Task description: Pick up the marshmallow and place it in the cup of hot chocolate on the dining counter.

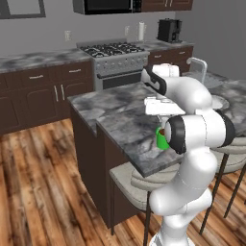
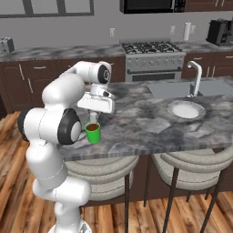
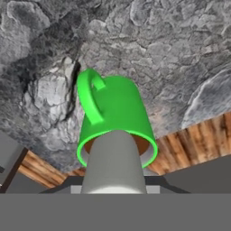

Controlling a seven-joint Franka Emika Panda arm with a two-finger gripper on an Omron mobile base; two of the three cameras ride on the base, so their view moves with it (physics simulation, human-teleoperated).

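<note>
Two-finger gripper is only partly closed, jaws well apart. The fingertips themselves can't be made out, but in the hand view a pale blocky lump sits right where they'd meet. I read that as the marshmallow, pinched between them.

Directly under it is the cup of hot chocolate: green, upright, brown liquid visible at the rim on both sides of the lump. The lump covers the middle of the cup mouth in the hand view. The right base view agrees, with the hand hanging just above the cup and pointing down. I can't tell whether there's a gap between lump and liquid.

The cup stands near the front edge of the dining counter, well apart from the grey plate and the sink tap.

Step, as I judge it: pick is done, carry is done, we're at the drop.

Next move needs:
- jaws opened while centred over the rim
- no sideways drift, since the cup is small and close to the counter edge
- straight lift out afterwards so the fingers don't clip the rim or handle
</note>
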